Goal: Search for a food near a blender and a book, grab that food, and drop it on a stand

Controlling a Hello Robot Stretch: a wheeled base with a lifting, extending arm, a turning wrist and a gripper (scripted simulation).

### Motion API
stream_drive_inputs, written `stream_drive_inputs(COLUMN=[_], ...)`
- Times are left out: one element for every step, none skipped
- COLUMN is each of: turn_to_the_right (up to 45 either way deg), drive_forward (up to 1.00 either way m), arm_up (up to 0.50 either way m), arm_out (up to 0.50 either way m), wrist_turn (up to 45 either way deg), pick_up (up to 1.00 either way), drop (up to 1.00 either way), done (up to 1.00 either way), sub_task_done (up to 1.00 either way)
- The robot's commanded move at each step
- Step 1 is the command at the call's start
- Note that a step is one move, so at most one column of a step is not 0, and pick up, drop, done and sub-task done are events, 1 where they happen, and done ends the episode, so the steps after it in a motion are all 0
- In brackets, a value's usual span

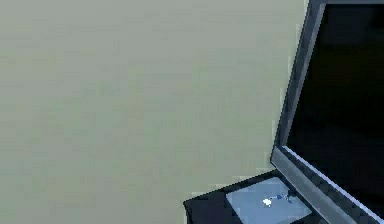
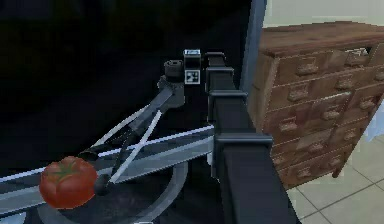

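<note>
A red tomato shows at the arm side view's lower left, right at the far end of the gripper. The two thin fingers slant down-left from the dark gripper body toward it. The tomato is in front of a television's grey lower frame and over a dark stand top. I cannot tell whether the gripper holds the tomato or the tomato rests on the stand. The arm rises from the bottom edge, with white marker squares at its end.
A large black television screen stands at the forward view's right, with a flat blue-grey book-like thing on the dark stand top. A plain pale wall lies ahead. A wooden chest of many small drawers stands at the arm side view's right.
</note>
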Motion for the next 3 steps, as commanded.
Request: stream_drive_inputs(turn_to_the_right=[0.0,0.0,0.0], drive_forward=[0.00,0.00,0.00], arm_up=[0.00,0.00,0.00], arm_out=[0.00,-0.10,0.00], wrist_turn=[0.0,0.0,0.0], pick_up=[0.00,0.00,0.00], drop=[1.00,0.00,0.00], done=[0.00,0.00,1.00], sub_task_done=[0.00,0.00,0.00])
